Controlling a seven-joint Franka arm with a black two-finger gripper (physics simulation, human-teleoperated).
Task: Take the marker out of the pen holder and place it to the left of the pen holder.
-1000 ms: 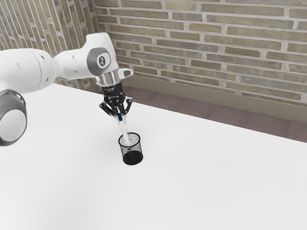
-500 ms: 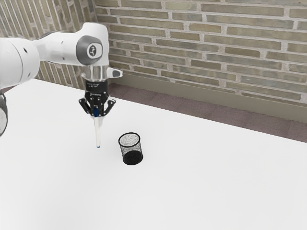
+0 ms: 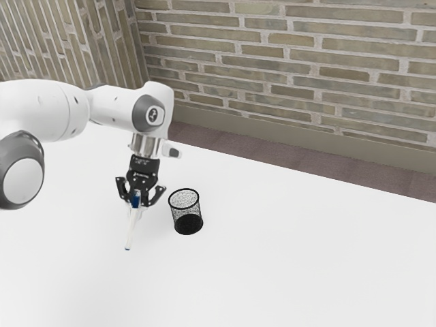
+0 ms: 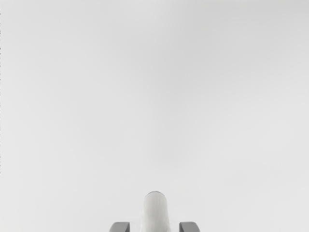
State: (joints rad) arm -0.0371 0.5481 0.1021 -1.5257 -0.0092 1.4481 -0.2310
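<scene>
In the left half of the exterior view, our black two-finger gripper points down, slightly tilted, pinching a slim white marker with blue ends between its two fingers. We grip the marker near its dark blue upper part, and its long pale body slants downward from us, the small blue tip at its foot leaning toward the exterior view's lower left. We cannot tell whether that tip touches the smooth white tabletop below.

The round black wire-mesh pen holder stands upright on the table just beside us, to the exterior view's right of the marker and a little left of the frame's centre. The marker is wholly outside it, and the mesh cup holds nothing that we can see.

In the wrist view, the marker's pale, rounded end reaches out from between our grey fingertips, over the plain white surface.

Our white jointed arm comes in from the exterior view's left. Behind the table runs a strip of brownish-purple floor, and beyond it a tan brick wall fills the upper part of the frame.
</scene>
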